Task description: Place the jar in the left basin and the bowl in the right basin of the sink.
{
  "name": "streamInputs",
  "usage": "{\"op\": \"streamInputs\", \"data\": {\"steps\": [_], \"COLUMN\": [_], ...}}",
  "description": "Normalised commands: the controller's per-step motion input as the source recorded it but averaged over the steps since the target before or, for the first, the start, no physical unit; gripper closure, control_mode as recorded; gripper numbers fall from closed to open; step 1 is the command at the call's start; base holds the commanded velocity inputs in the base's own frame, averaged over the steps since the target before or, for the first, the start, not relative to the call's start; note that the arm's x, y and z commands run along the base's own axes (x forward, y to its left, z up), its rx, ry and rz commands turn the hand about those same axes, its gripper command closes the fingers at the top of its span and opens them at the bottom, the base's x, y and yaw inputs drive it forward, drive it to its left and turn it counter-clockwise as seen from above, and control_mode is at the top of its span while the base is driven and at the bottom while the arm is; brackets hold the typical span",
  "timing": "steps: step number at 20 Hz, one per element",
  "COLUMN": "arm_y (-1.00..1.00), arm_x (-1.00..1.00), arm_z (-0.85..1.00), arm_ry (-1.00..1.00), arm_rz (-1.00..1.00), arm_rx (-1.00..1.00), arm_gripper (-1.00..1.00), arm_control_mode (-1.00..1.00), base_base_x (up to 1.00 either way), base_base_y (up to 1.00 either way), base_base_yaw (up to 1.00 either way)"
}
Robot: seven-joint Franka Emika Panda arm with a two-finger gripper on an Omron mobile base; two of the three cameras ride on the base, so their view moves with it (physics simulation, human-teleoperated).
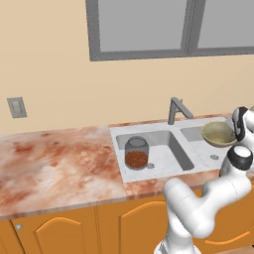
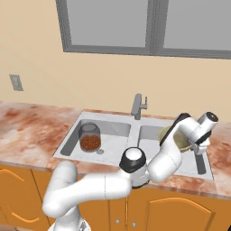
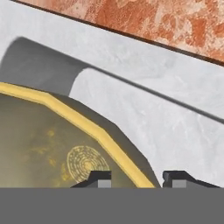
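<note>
A marbled reddish countertop is seen running along the wall, and the pale two-basin sink is set into it, with the angular grey faucet standing at its far edge behind the divider. The left basin, the wider one, is occupied by the jar, which stands upright on the basin floor near its left wall, close to the small round drain; reddish-brown granules are visible in its lower half. The right basin lies past the divider. The bowl is held above this narrower basin, clear of its floor. In the hand view the bowl's yellowish rim is seen passing between the two dark fingertips, one inside the speckled bowl and one outside it, so the gripper is clenched on the bowl's rim, at its right side
</note>
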Motion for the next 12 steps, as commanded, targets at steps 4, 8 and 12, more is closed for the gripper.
{"op": "streamInputs", "data": {"steps": [4, 8, 12], "arm_y": [0.01, 0.08, 0.09], "arm_x": [0.41, 0.24, 0.14], "arm_z": [0.00, 0.00, 0.02], "arm_ry": [0.00, 0.10, 0.16], "arm_rz": [0.00, 0.01, 0.01], "arm_rx": [0.08, 0.12, 0.10], "arm_gripper": [1.00, 1.00, 1.00], "arm_control_mode": [-1.00, -1.00, -1.00], "base_base_x": [0.00, 0.00, 0.00], "base_base_y": [0.00, 0.00, 0.00], "base_base_yaw": [0.00, 0.00, 0.00]}}
